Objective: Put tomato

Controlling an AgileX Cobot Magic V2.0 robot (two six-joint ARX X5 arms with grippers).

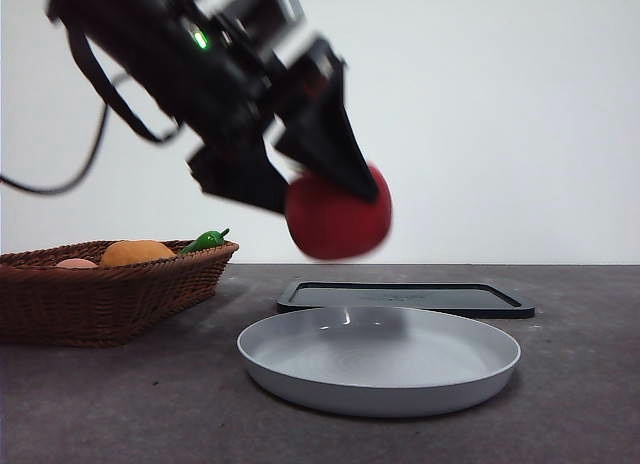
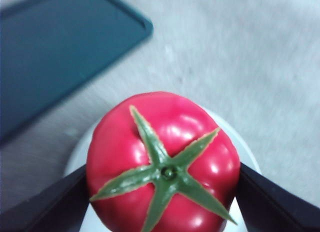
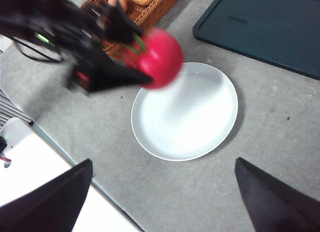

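Observation:
The glossy red tomato (image 1: 338, 219) hangs in the air above the white plate (image 1: 380, 362), gripped by my left gripper (image 1: 300, 189), which is shut on it. In the left wrist view the tomato (image 2: 162, 164) fills the space between the two black jaws, its green stem up, with the plate's rim (image 2: 75, 157) beneath. The right wrist view looks down on the tomato (image 3: 159, 57) over the plate's near-basket edge (image 3: 150, 142). My right gripper (image 3: 162, 192) is open, high above the table with nothing between its jaws.
A wicker basket (image 1: 100, 294) at the left holds an orange fruit (image 1: 137, 251), a green pepper (image 1: 205, 240) and a pale round item. A dark flat tray (image 1: 405, 297) lies behind the plate. A white table edge (image 3: 30, 162) shows in the right wrist view.

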